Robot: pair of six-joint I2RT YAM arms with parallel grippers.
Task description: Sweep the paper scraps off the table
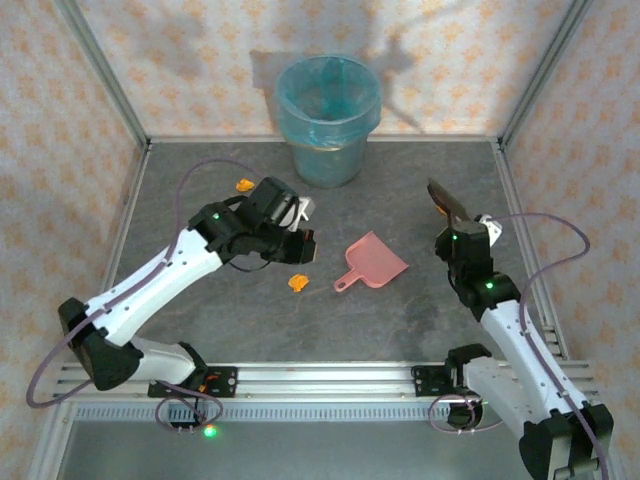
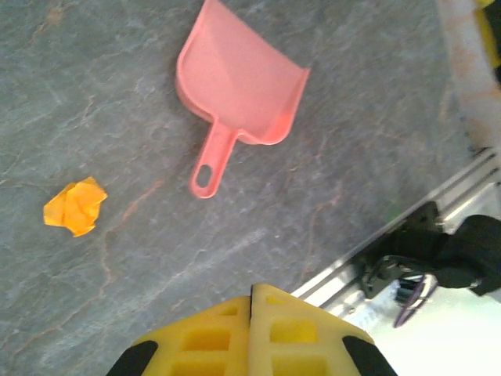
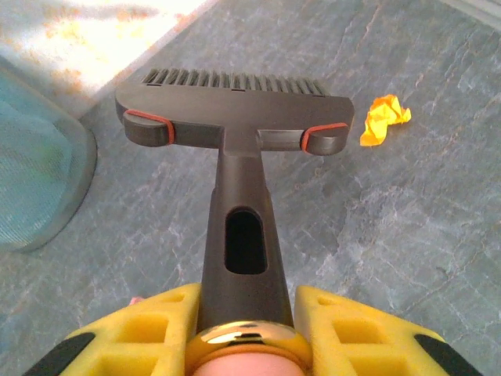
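Observation:
Two orange paper scraps lie on the dark grey table (image 1: 400, 320): one (image 1: 298, 282) just below my left gripper (image 1: 303, 246), the other (image 1: 244, 185) behind the left arm. In the left wrist view a scrap (image 2: 75, 206) lies left of the shut, empty left gripper (image 2: 252, 294). My right gripper (image 1: 466, 236) is shut on the handle of a dark brush (image 1: 446, 204), held above the table's right side. In the right wrist view the gripper (image 3: 246, 296) clamps the brush handle (image 3: 243, 235), and an orange scrap (image 3: 383, 119) lies right of the bristled head (image 3: 235, 110).
A pink dustpan (image 1: 372, 262) (image 2: 239, 86) lies flat mid-table between the arms, handle toward the left gripper. A translucent blue-lined bin (image 1: 328, 120) (image 3: 35, 172) stands at the back centre. Aluminium frame rails (image 1: 320, 378) edge the table, with patterned walls behind.

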